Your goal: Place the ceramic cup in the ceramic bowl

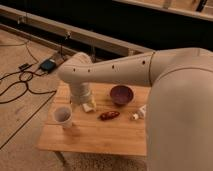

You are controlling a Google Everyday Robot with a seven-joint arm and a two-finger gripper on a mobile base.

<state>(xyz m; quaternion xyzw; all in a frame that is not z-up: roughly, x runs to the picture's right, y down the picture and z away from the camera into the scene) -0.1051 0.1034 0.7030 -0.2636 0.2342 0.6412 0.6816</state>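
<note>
Approach step, cup not yet taken. Ceramic cup (63,116) stands upright near the tabletop's (100,139) left front edge, well apart from the ceramic bowl (121,94) at the rear. Gripper (89,106) hangs low between them, nearer the cup; cannot tell if clenched or released. Next: shift left over the cup, grasp, carry past the reddish-brown oblong item (109,115) to the bowl. No writing readable.
</note>
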